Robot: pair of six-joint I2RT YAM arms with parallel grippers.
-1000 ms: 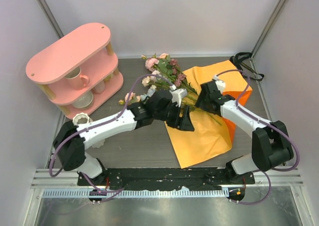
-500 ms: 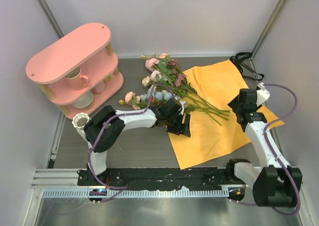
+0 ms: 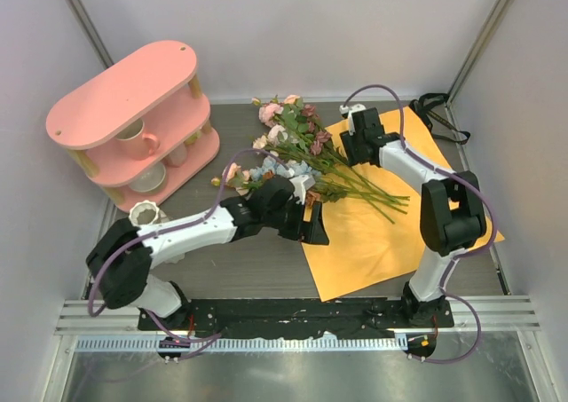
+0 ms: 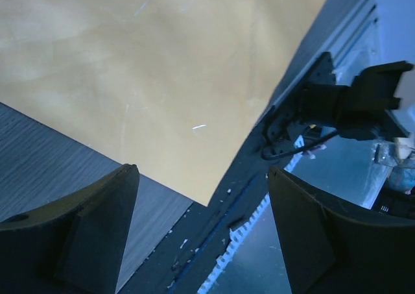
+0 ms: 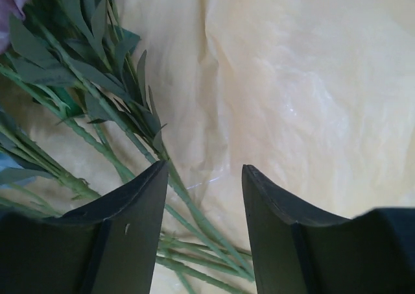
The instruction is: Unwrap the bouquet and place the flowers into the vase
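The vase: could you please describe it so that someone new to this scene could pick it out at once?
Find the pink tiered shelf at the far left of the table. Just in front of its near end, off the shelf, stands the vase. Unlike the cups on the shelf, it is cream-white with a wavy flared rim.

From above, the left arm [image 3: 191, 229] covers some lower blooms of the flowers [image 3: 306, 145] and part of the vase [image 3: 144, 213] below its rim. The right wrist view cuts the stems [image 5: 84, 135] at its edges; the orange sheet [image 4: 162, 67] runs off the left wrist view's top.
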